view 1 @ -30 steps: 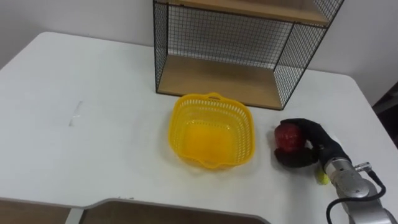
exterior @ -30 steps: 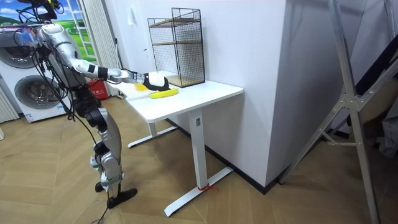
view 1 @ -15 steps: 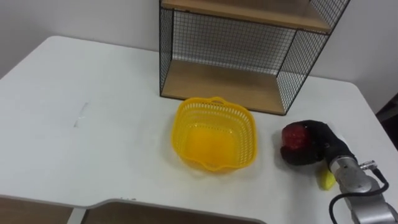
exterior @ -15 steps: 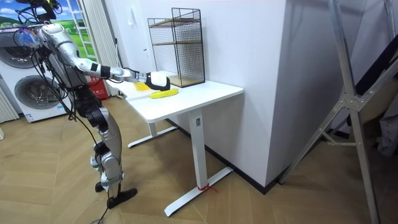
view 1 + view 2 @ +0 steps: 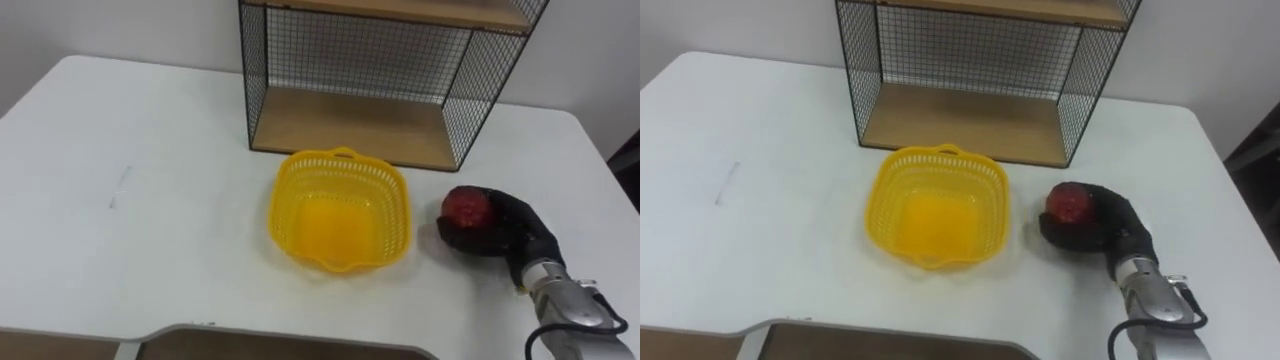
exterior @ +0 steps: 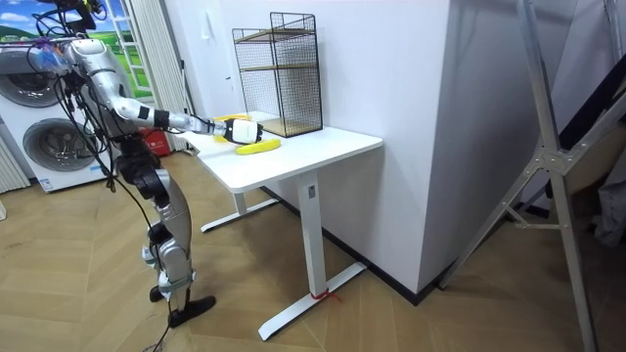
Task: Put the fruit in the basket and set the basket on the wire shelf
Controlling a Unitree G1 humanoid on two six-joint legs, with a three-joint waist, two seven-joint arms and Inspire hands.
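Your right hand (image 5: 503,236) is curling its fingers round the red fruit (image 5: 465,206), holding it just right of the basket (image 5: 288,188), shelf (image 5: 360,125) standing close behind on the table (image 5: 150,210)

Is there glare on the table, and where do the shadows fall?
Left eye view: table evenly lit, no glare; faint shadow along the near edge of the basket. Right eye view: soft shadow under the right hand around the red fruit.

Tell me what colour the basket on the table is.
The basket is bright yellow, clearest in the left eye view.
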